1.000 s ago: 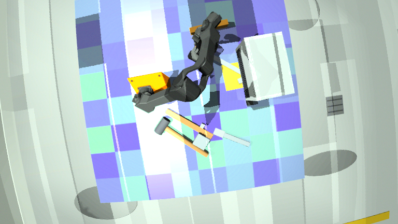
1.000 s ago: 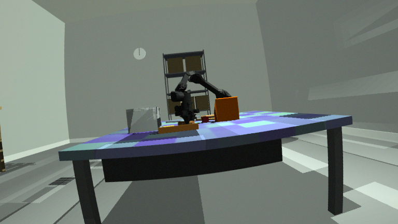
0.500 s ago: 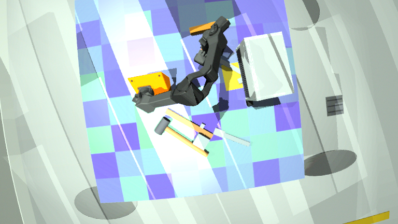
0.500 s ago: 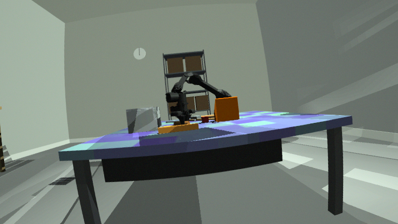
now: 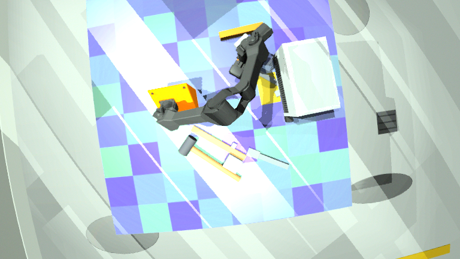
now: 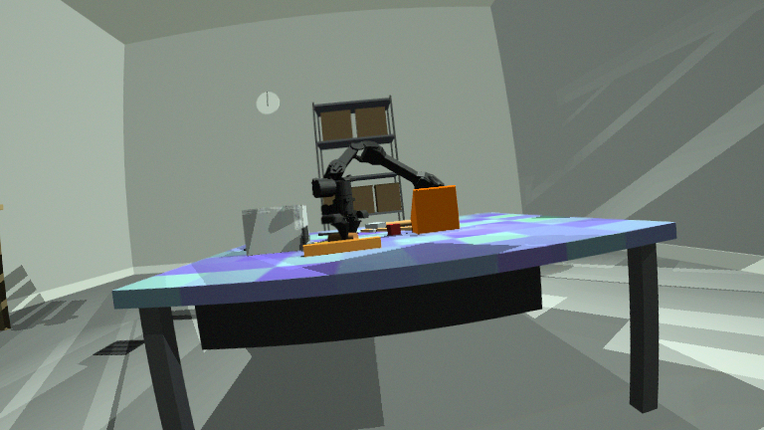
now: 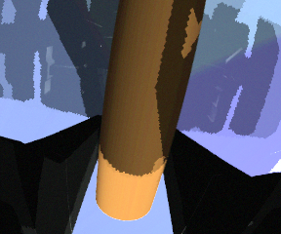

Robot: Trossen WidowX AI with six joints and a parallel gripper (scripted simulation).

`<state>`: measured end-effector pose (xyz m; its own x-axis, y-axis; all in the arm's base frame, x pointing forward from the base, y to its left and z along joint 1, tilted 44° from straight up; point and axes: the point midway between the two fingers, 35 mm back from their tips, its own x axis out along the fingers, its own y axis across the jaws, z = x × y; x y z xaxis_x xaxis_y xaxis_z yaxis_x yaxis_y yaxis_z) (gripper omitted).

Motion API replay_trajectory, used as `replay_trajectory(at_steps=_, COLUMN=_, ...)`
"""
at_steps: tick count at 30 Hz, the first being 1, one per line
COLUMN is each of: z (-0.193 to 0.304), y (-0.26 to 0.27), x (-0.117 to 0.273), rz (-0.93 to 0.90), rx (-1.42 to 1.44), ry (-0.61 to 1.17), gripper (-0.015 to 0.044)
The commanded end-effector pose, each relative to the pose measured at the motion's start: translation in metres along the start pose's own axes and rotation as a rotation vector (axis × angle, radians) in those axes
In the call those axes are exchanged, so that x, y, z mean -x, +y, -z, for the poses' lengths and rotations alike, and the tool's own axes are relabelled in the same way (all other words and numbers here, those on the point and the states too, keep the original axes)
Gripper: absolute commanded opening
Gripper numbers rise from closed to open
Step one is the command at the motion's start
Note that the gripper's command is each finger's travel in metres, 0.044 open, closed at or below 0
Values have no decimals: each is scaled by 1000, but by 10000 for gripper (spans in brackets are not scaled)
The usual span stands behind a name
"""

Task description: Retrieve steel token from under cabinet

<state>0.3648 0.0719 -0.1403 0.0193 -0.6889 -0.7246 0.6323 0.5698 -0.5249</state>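
Note:
The pale cabinet (image 5: 310, 76) (image 6: 274, 231) stands at the right in the top view, its dark slotted front facing the yellow marked area (image 5: 263, 90). My gripper (image 5: 238, 60) (image 6: 346, 235) (image 7: 134, 129) is low over the table, left of the cabinet's upper front corner. It is shut on a tan round handle (image 7: 136, 97), whose near end shows between the fingers in the wrist view. The tool's far end is mostly covered or in shadow. A small pale piece (image 5: 277, 92) shows at the cabinet's front edge over the marked area; I cannot tell whether it is tool or token. I cannot make out the token elsewhere.
An orange bar (image 5: 241, 31) (image 6: 341, 246) lies beyond the gripper. An orange block (image 5: 172, 93) (image 6: 436, 209) stands by the arm's base, with a red block (image 6: 393, 228) nearby. A grey-headed mallet (image 5: 187, 145), a wooden stick (image 5: 215, 141) and a pale flat bar (image 5: 271, 159) lie below the arm.

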Motion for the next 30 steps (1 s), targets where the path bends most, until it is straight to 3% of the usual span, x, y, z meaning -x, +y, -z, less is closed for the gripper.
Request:
replay_trajectory(at_steps=1, z=-2, y=-2, x=0, rz=0, rx=-2, ry=-2, gripper=0)
replay_trajectory(at_steps=30, z=12, y=-19, x=-2, rz=0, rx=-1, ry=-2, gripper=0)
